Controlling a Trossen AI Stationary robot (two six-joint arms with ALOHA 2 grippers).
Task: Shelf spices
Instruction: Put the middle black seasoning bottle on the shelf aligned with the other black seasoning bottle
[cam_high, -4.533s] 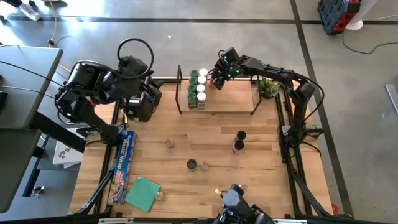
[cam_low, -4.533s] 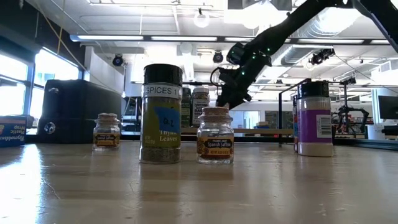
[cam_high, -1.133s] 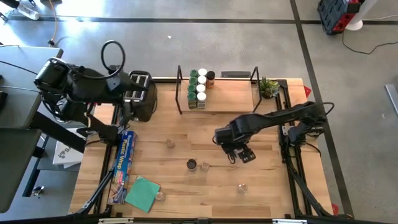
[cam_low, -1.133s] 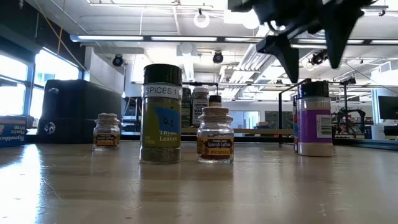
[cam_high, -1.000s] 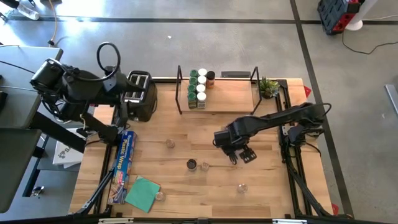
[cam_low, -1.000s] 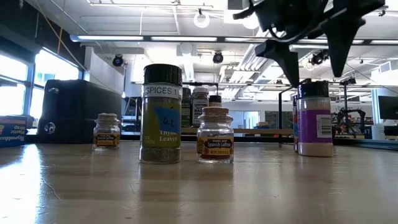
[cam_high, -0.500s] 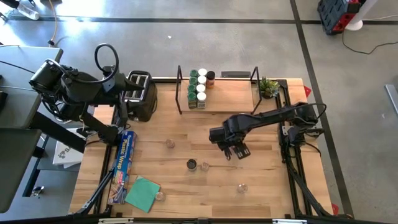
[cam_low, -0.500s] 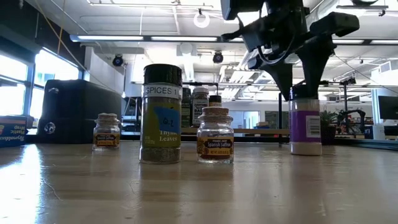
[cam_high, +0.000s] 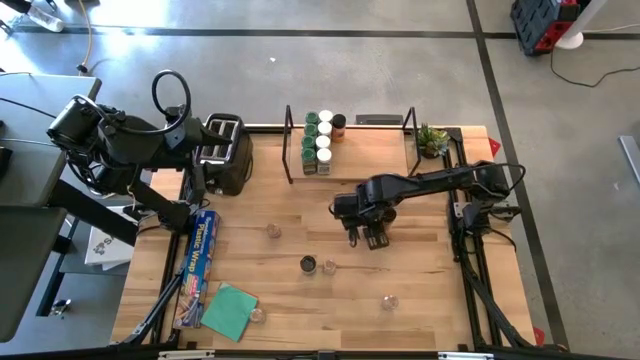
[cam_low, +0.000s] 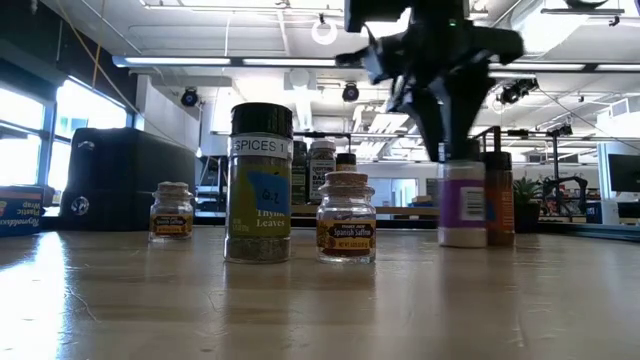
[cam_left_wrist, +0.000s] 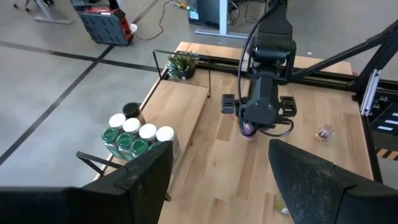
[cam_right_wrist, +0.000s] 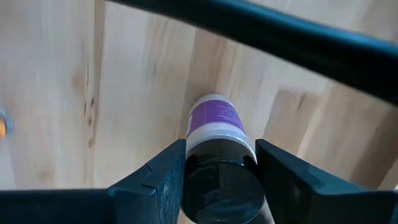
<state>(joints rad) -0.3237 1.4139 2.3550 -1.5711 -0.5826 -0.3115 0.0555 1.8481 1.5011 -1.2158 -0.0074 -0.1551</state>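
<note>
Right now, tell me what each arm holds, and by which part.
The right gripper clamps the purple-labelled spice jar by its black cap. The left gripper holds nothing.

High view straight down over the table (cam_high: 300, 215), low view level along its top, left wrist view from afar toward the right gripper (cam_left_wrist: 251, 129), right wrist view close behind its own fingers (cam_right_wrist: 165, 171), all sharing its purple-labelled jar (cam_right_wrist: 214, 118).

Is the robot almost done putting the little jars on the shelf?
Not yet. A cluster of jars already stands at one end of the shelf. The right gripper is clamped on a purple-label jar. Several jars wait on the table. The left gripper waits open near the toaster.
</note>
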